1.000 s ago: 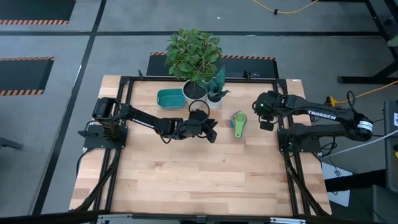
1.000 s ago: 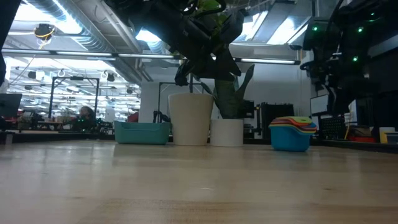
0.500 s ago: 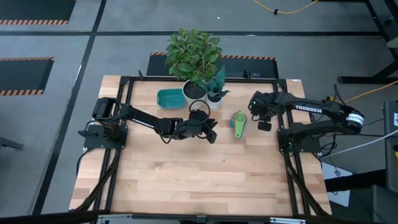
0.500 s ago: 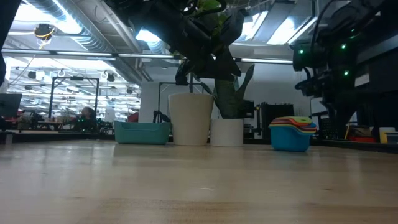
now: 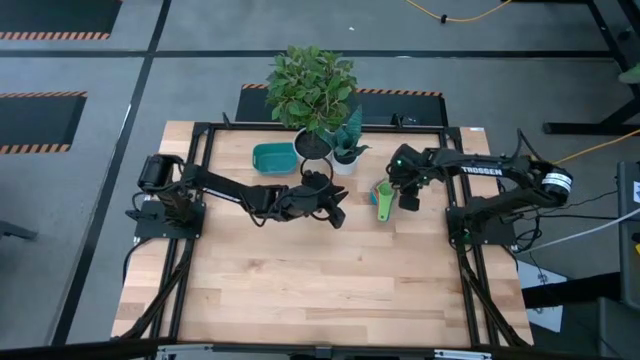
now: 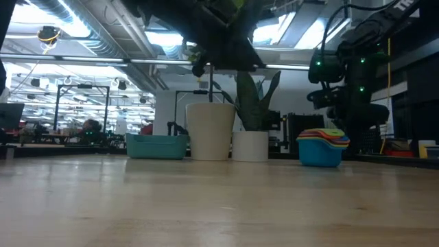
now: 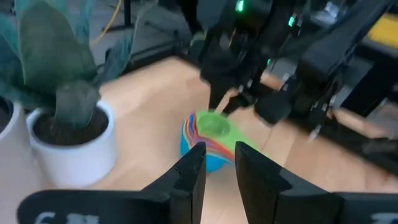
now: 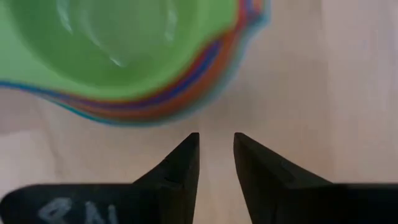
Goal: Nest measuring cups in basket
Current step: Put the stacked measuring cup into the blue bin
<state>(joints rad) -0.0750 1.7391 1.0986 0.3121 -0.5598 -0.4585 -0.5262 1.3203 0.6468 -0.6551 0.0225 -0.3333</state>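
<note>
The measuring cups stand nested in one stack on the bare table, green on top, with the green handle pointing toward the near edge. The stack also shows in the low view, the left wrist view and the right wrist view. The teal basket sits far-left of it, beside the pots, and shows in the low view. My right gripper hovers just right of the stack, part open, touching nothing. My left gripper hangs left of the stack, part open and empty.
A large white pot with a leafy plant and a smaller white pot stand at the far edge, between basket and cups. Both also show in the low view, the large pot and the small pot. Bare wood spreads over the near half.
My right gripper has travelled toward the table's left, closer to the cup stack, staying above the table. My left gripper has risen slightly. The cups and the basket have kept their places.
</note>
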